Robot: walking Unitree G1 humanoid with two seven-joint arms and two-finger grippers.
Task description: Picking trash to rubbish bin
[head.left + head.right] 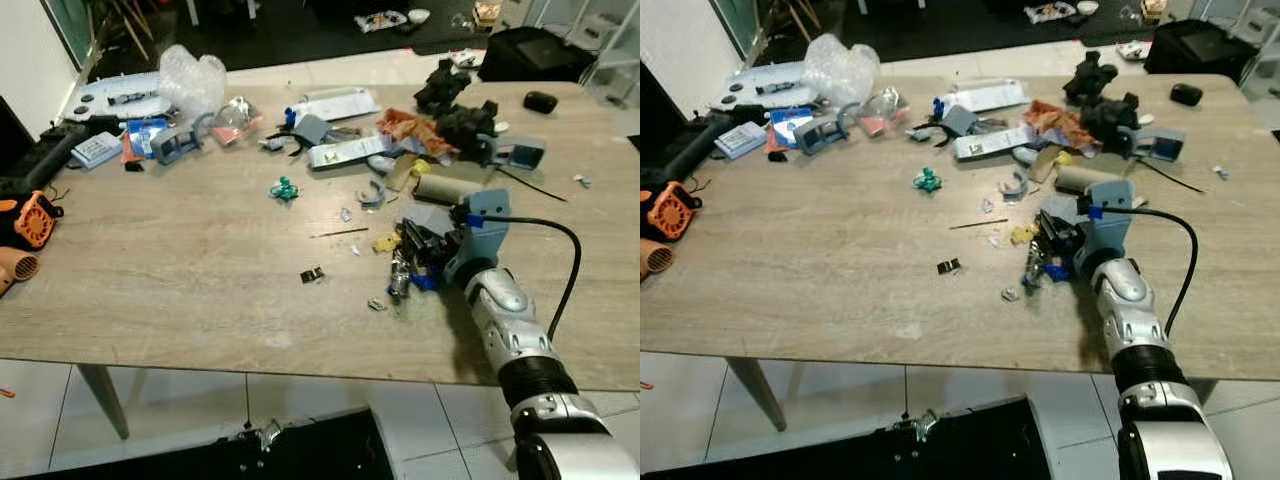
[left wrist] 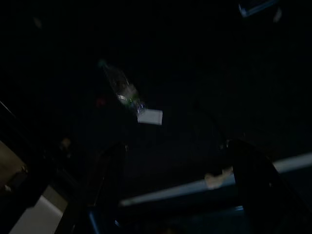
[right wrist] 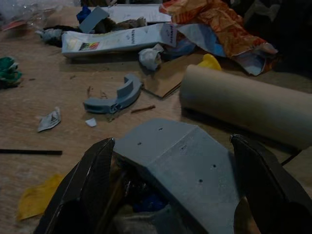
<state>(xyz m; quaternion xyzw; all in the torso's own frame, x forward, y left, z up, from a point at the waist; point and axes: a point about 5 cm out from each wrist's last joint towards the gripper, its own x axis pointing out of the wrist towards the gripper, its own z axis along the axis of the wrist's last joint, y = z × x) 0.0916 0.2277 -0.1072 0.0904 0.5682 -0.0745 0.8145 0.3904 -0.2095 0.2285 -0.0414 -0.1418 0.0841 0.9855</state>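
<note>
My right gripper [image 1: 412, 262] on the table [image 1: 180, 300] at centre right, cardboard tube [image 1: 445, 189] just behind it, plastic bag [image 1: 192, 78] upper left, fan [image 1: 34, 219] far left edge.

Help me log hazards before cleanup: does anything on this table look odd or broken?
Yes. Litter sprawls across the wooden table: torn orange wrapper, a cardboard tube, a curved grey plastic fragment that looks snapped off, and small scraps. The right gripper has its fingers open around a grey plastic piece.

Head views evenly lit and sharp, left wrist near-black, right wrist dim
</note>
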